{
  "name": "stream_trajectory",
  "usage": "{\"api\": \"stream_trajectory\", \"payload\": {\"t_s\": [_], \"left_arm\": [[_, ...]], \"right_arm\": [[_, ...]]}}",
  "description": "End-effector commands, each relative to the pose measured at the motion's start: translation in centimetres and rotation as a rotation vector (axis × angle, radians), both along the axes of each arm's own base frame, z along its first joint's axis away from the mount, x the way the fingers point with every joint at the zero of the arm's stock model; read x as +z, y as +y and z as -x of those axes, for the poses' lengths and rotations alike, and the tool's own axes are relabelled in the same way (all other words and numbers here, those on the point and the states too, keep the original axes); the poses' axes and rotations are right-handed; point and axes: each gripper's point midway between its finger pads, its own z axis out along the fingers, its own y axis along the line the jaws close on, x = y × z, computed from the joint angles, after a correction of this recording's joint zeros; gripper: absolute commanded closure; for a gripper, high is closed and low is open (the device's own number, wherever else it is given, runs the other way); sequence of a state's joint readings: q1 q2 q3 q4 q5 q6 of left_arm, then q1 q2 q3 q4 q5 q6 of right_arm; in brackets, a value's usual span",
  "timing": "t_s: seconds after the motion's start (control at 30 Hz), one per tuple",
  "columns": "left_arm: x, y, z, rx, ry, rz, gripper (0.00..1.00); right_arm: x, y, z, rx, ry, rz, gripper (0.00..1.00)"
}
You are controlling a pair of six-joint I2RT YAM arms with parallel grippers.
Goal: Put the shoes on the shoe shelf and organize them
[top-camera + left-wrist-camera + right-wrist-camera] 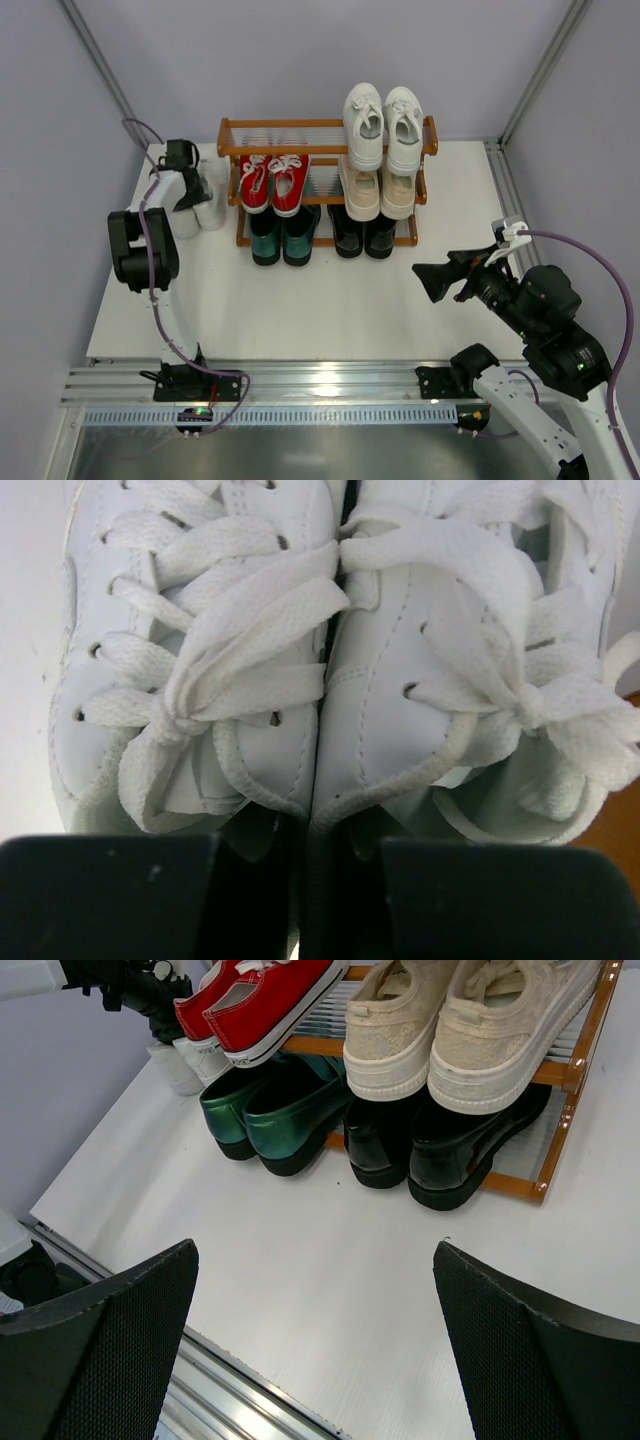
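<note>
White pair (208, 205): stands on the table (330, 300), just left of the shoe shelf (290, 124).
Left gripper (300, 880): pinches the adjoining inner collars of both shoes, so we can carry the pair as one unit.
Right gripper (432, 280): spread wide, empty, held apart from the shelf front.
Destination: we judge the top tier, left of the second white pair (383, 125).

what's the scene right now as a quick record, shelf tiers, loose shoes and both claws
shelf: three tiers, five pairs on it
top tier: white sneakers, right side
middle tier: red sneakers left, beige sneakers right
bottom tier: green loafers left, black loafers right
off shelf: white pair, left of shelf
left claw: closed on that pair's inner collars
right claw: open, in front of shelf, touching nothing
</note>
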State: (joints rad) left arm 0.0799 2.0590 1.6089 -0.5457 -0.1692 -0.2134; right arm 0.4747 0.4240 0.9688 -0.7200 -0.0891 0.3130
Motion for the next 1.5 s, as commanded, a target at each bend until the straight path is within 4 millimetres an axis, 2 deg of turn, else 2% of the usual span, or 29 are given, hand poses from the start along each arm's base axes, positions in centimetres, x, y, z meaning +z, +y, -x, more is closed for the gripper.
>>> {"api": "stream_trajectory", "payload": {"t_s": [0.0,0.03,0.1,0.13,0.2,0.23,0.3,0.37,0.43,0.47,0.57,0.67,0.7,0.73,0.83,0.93,0.97,1.0,1.03,1.07,1.13,1.2,1.23,1.27,1.33,1.37,1.4,1.47], "left_arm": [[0.0,2.5,5.2,0.236,0.092,0.016,1.0],[2.2,2.8,5.2,0.262,0.038,0.014,1.0],[4.6,3.4,5.5,0.339,-0.024,0.001,1.0],[6.9,3.6,5.7,0.369,-0.078,-0.002,1.0],[8.8,3.6,5.9,0.412,-0.138,0.014,1.0],[10.9,3.5,6.2,0.419,-0.191,0.025,1.0],[13.1,3.2,6.4,0.433,-0.263,0.037,1.0],[16.2,3.4,7.4,0.451,-0.352,0.024,1.0],[18.0,3.3,8.0,0.456,-0.403,0.023,1.0],[20.0,3.1,8.7,0.457,-0.451,0.024,1.0],[23.2,2.9,10.3,0.458,-0.534,0.025,1.0],[25.5,1.9,11.2,0.426,-0.597,0.027,1.0],[27.3,1.5,12.0,0.411,-0.653,0.033,1.0],[28.2,1.3,12.3,0.404,-0.685,0.029,1.0],[32.5,-0.6,13.2,0.325,-0.839,0.042,1.0],[36.4,-3.9,13.6,0.185,-0.954,0.099,1.0],[37.3,-5.7,13.8,0.125,-0.972,0.114,1.0],[38.0,-6.5,14.2,0.097,-0.987,0.122,1.0],[39.6,-7.1,15.0,0.079,-1.023,0.132,1.0],[40.3,-8.6,15.5,0.049,-1.035,0.145,1.0],[42.6,-9.6,16.9,0.016,-1.075,0.169,1.0],[43.8,-11.1,17.7,-0.026,-1.084,0.202,1.0],[43.3,-11.6,17.8,-0.043,-1.049,0.209,1.0],[44.5,-12.3,17.7,-0.061,-1.053,0.227,1.0],[44.2,-13.4,17.6,-0.101,-1.004,0.239,1.0],[44.9,-14.0,17.7,-0.121,-1.011,0.25,1.0],[44.6,-14.8,16.9,-0.137,-0.994,0.249,1.0],[44.8,-16.3,16.5,-0.178,-0.987,0.249,1.0]], "right_arm": [[0.9,0.2,0.1,0.014,-0.03,-0.023,0.0],[0.9,0.3,0.1,0.015,-0.029,-0.024,0.0],[0.8,0.3,0.1,0.018,-0.026,-0.025,0.0],[1.0,0.3,0.2,0.017,-0.03,-0.03,0.0],[0.8,0.3,0.2,0.017,-0.025,-0.03,0.0],[0.9,0.3,0.2,0.017,-0.028,-0.031,0.0],[0.9,0.3,0.2,0.015,-0.029,-0.032,0.0],[1.0,0.3,0.2,0.017,-0.03,-0.034,0.0],[1.0,0.4,0.2,0.02,-0.03,-0.034,0.0],[1.0,0.4,0.2,0.018,-0.03,-0.034,0.0],[0.9,0.4,0.1,0.015,-0.027,-0.032,0.0],[1.0,0.5,0.0,0.02,-0.026,-0.032,0.0],[1.0,0.6,-0.1,0.021,-0.023,-0.033,0.0],[1.0,0.6,-0.1,0.022,-0.024,-0.03,0.0],[1.0,0.6,-0.2,0.021,-0.019,-0.031,0.0],[1.1,0.7,-0.3,0.021,-0.018,-0.032,0.0],[1.0,0.7,-0.3,0.02,-0.015,-0.032,0.0],[1.1,0.7,-0.3,0.02,-0.013,-0.031,0.0],[1.1,0.8,-0.4,0.022,-0.012,-0.033,0.0],[1.1,0.8,-0.4,0.022,-0.011,-0.032,0.0],[1.2,0.7,-0.4,0.018,-0.012,-0.034,0.0],[1.2,0.7,-0.4,0.018,-0.012,-0.028,0.0],[1.3,0.7,-0.4,0.016,-0.012,-0.03,0.0],[1.2,0.7,-0.5,0.014,-0.009,-0.03,0.0],[1.3,0.7,-0.6,0.014,-0.008,-0.028,0.0],[1.4,0.7,-0.6,0.014,-0.01,-0.028,0.0],[1.4,0.7,-0.6,0.013,-0.01,-0.03,0.0],[1.5,0.6,-0.6,0.008,-0.012,-0.028,0.0]]}}
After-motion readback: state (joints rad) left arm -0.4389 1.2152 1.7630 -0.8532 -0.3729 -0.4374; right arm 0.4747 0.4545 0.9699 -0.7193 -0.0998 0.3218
